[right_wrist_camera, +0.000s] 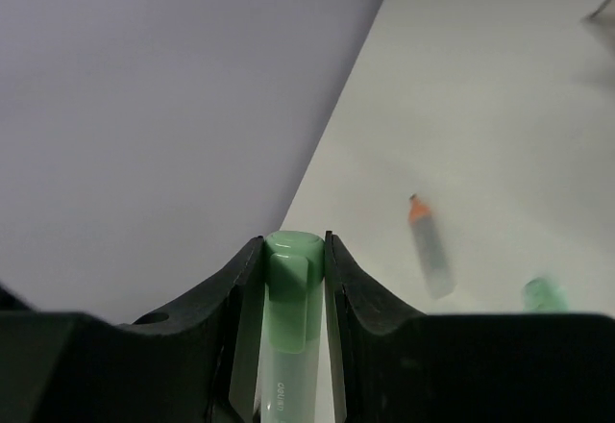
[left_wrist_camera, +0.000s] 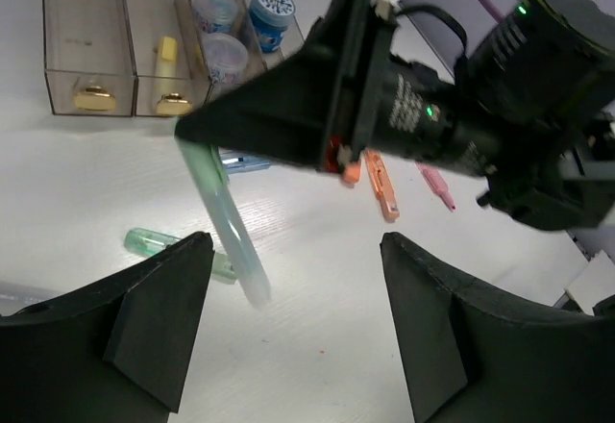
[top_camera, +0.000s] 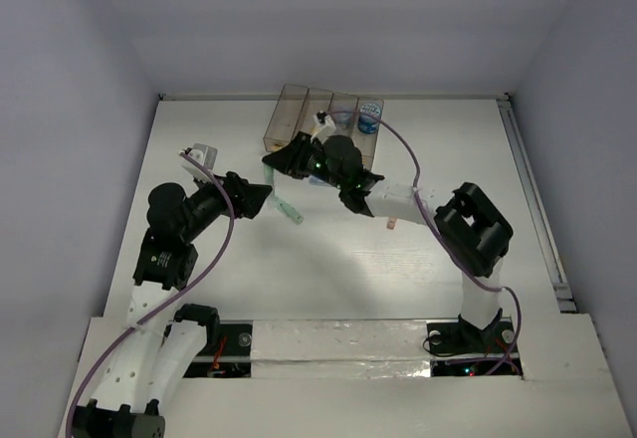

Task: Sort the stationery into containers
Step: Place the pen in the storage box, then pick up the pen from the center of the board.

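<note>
Four smoky-brown bins [top_camera: 323,111] stand in a row at the table's far middle. In the left wrist view [left_wrist_camera: 82,38] one bin holds a yellow marker [left_wrist_camera: 165,53] and two hold round lidded tubs [left_wrist_camera: 223,53]. My right gripper [top_camera: 274,162] is shut on a pale green marker [right_wrist_camera: 293,279], held off the table in front of the bins; the marker hangs down and slants [left_wrist_camera: 226,221]. My left gripper [left_wrist_camera: 293,250] is open and empty, just left of it, high over the table [top_camera: 265,197]. Another green marker [left_wrist_camera: 154,245] lies on the table.
Loose orange markers [left_wrist_camera: 381,183], a pink one [left_wrist_camera: 437,185] and a blue one [left_wrist_camera: 240,161] lie on the table under the right arm. A small white mount sits on my left arm. Grey walls close in the far and side edges.
</note>
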`<action>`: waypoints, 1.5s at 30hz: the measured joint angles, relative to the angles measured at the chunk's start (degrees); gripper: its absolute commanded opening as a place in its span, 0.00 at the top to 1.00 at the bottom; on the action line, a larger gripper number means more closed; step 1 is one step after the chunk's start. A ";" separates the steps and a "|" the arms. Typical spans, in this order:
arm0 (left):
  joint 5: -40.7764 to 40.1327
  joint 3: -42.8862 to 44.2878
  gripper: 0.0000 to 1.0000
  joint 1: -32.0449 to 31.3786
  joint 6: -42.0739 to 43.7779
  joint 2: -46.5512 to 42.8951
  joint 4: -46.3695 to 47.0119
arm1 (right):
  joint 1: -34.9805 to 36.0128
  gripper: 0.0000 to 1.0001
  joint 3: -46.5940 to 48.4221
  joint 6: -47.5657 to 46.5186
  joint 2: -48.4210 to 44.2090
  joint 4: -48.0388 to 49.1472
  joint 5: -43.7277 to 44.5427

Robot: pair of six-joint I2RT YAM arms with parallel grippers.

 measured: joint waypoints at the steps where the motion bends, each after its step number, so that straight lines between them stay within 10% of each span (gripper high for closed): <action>1: -0.07 0.00 0.30 -0.11 0.02 -0.09 0.20 | -1.66 1.00 1.18 0.02 0.92 -0.26 0.22; 20: -2.80 0.11 0.28 -2.82 0.48 -0.11 0.15 | -17.86 0.93 41.90 -12.83 27.32 -23.04 10.71; 27: -2.99 0.11 0.28 -3.10 0.57 -0.02 0.11 | -19.63 0.36 51.23 -15.13 34.62 -29.77 11.91; 33: -3.43 0.11 0.29 -3.10 0.57 0.02 0.07 | -20.13 0.22 50.10 -18.27 33.77 -30.86 9.73; 35: -3.74 0.11 0.36 -3.10 0.57 0.02 0.02 | -20.04 0.32 46.14 -19.52 31.08 -30.49 8.24; 39: -4.48 0.11 0.57 -3.06 0.74 0.02 -0.24 | -19.17 0.96 35.45 -22.77 22.18 -30.25 5.57; 42: -5.57 0.24 0.89 -2.49 0.72 0.00 -0.68 | -17.05 0.98 27.96 -25.16 14.73 -29.83 3.23; 45: -6.60 0.39 1.00 -2.01 1.03 -0.04 -0.83 | -13.14 0.85 22.18 -27.87 8.55 -29.64 0.81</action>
